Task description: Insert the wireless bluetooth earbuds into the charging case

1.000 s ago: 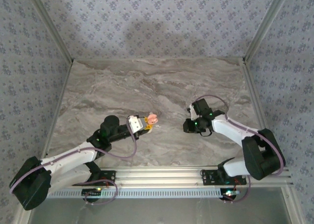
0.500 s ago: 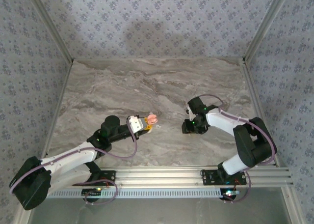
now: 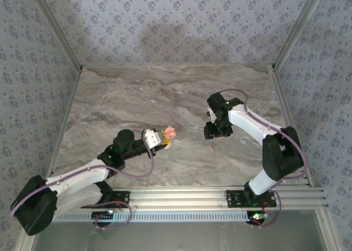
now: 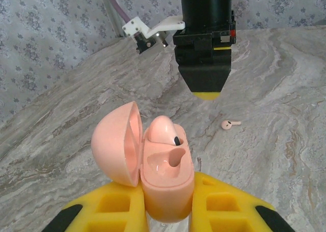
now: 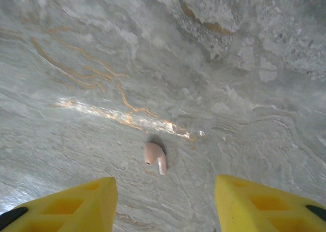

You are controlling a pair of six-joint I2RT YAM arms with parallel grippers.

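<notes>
On the glossy, grey-veined marble tabletop (image 5: 239, 64), a tiny pale-pink stemmed loose earbud (image 5: 155, 157) lies at 4 o'clock from the charging case (image 4: 168, 178), under the right gripper (image 5: 165, 197), whose yellow jaws are parted and touch nothing. The left gripper (image 3: 164, 141) clamps the smooth, rounded pink case. Its lid is hinged open and a second earbud (image 4: 165, 130) is seated inside.

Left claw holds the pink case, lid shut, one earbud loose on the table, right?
No: the lid is open, seen in the left wrist view. The left claw holds the pink case, and one earbud lies loose on the table.
</notes>
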